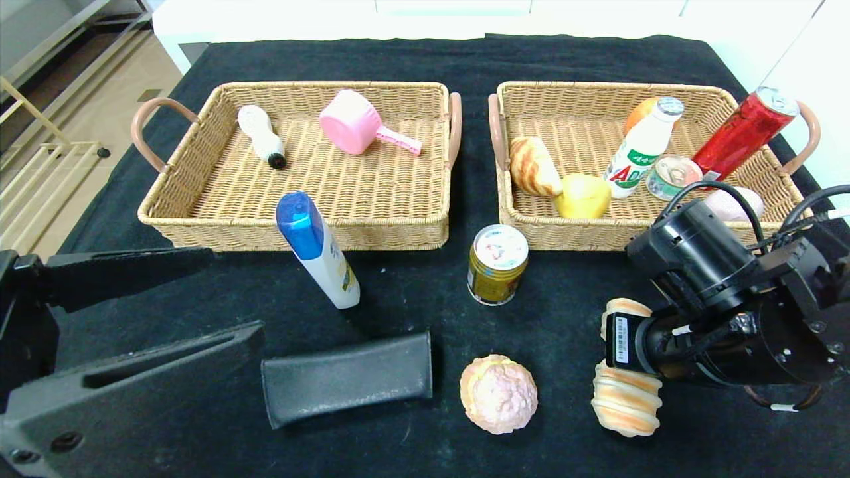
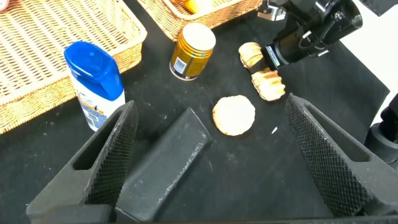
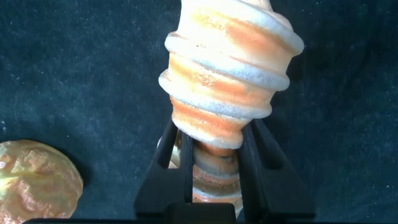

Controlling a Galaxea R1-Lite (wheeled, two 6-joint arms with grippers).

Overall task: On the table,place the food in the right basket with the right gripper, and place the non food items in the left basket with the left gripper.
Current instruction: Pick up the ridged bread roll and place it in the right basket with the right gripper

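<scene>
Right wrist view: right hand pinching the spiral bread near desk's front-right edge. Grasp step underway, I'd say; next needs lift w/o slip, then carry to right basket. Left hand spread, idle front-left.

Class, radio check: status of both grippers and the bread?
Right gripper shut on spiral bread, on table. Left gripper open over black case. Nothing blocking.

Between the two woven wicker baskets runs a bare strip of black cloth. In front, the tilted white bottle with a blue cap, gold tin can and flat black pouch crowd the middle, near the round pink-topped bun.
</scene>
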